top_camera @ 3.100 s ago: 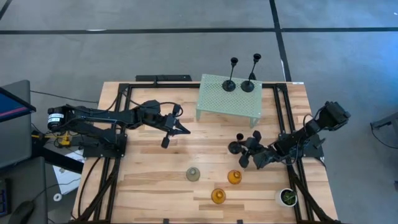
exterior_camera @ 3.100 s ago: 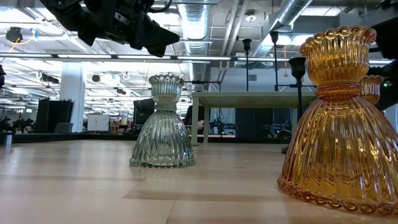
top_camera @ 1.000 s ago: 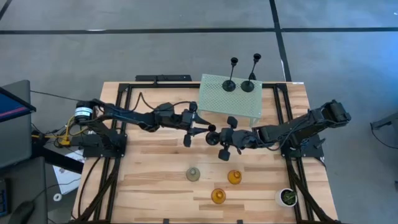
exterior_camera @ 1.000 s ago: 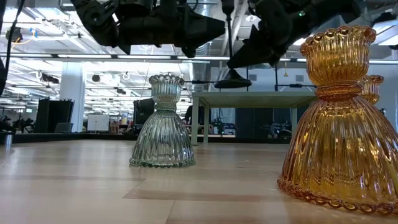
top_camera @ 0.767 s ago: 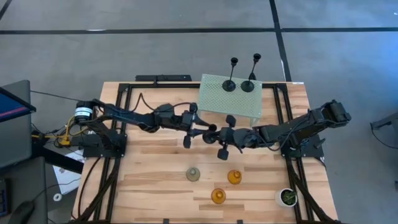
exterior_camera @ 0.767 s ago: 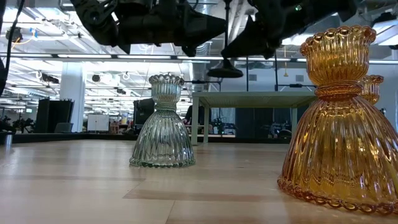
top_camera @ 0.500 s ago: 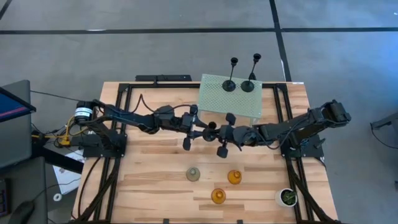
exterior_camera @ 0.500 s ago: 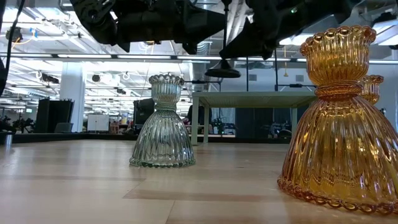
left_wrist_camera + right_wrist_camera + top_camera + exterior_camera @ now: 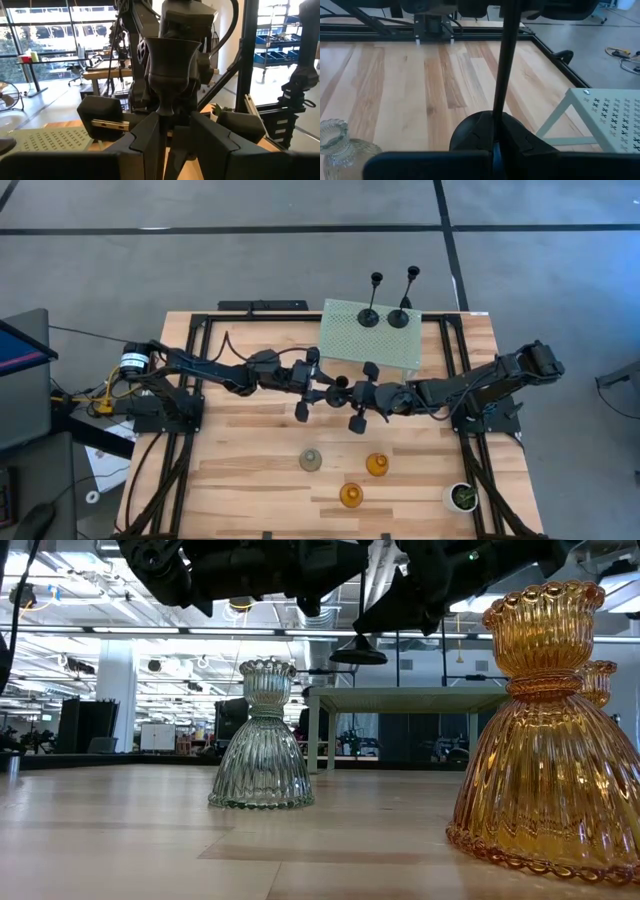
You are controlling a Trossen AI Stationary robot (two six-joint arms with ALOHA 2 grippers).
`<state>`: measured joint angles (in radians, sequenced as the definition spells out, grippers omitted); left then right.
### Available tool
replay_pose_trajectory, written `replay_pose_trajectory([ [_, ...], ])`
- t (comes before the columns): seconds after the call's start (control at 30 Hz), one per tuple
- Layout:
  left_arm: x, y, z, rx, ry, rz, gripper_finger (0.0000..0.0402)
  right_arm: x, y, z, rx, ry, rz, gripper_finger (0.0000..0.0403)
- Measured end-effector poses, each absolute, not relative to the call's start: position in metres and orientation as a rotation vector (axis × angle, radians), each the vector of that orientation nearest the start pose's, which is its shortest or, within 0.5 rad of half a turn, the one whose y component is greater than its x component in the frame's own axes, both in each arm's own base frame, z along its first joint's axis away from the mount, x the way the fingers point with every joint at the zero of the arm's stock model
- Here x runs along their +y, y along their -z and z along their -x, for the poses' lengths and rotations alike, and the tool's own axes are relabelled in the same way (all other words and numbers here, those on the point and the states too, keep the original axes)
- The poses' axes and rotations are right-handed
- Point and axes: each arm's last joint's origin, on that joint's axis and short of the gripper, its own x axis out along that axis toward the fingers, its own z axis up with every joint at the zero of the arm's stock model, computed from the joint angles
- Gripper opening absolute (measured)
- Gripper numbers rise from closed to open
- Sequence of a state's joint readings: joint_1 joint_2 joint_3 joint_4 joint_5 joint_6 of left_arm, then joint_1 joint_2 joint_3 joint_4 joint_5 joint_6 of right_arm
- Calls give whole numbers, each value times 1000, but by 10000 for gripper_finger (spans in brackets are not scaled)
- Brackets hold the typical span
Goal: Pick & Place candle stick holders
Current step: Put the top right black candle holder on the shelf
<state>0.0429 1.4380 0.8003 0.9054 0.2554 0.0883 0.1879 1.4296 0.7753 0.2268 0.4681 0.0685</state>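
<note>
A light wooden table [image 9: 240,465] edged with a black frame carries a pale green perforated stand [image 9: 368,335] on its far side, just beyond the spot where the two arms' jaws meet above mid-table. Two black thin-stemmed holders [image 9: 371,316] stand upright on the stand. On the bare wood nearer than the jaws sit a pale grey-green holder [image 9: 311,460] and two amber holders [image 9: 376,465], with a small white pot of greenery [image 9: 462,497] near the table's right front corner.
</note>
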Motion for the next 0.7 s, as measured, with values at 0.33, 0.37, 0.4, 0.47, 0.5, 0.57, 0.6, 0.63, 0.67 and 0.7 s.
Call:
replay_pose_trajectory([
  [0.33,7,-286,-319,-259,199,-125,101,43,-224,-296,397,290,71,0],
  [0.37,7,-285,-321,-251,199,-124,99,43,-225,-296,396,289,71,0],
  [0.4,7,-282,-324,-237,200,-122,98,43,-225,-296,397,289,71,0],
  [0.47,7,-282,-329,-239,200,-122,95,43,-225,-296,393,290,69,0],
  [0.5,7,-283,-331,-243,200,-123,93,44,-225,-296,392,288,70,0],
  [0.57,7,-285,-332,-250,199,-124,90,45,-224,-296,398,284,73,0],
  [0.6,8,-285,-332,-250,199,-124,88,45,-224,-296,400,283,74,0],
  [0.63,8,-285,-332,-251,198,-124,86,45,-224,-296,400,282,74,0],
  [0.67,8,-285,-332,-251,198,-124,85,46,-224,-295,401,281,74,0],
  [0.7,8,-285,-332,-252,198,-124,82,46,-224,-295,403,281,74,0],
])
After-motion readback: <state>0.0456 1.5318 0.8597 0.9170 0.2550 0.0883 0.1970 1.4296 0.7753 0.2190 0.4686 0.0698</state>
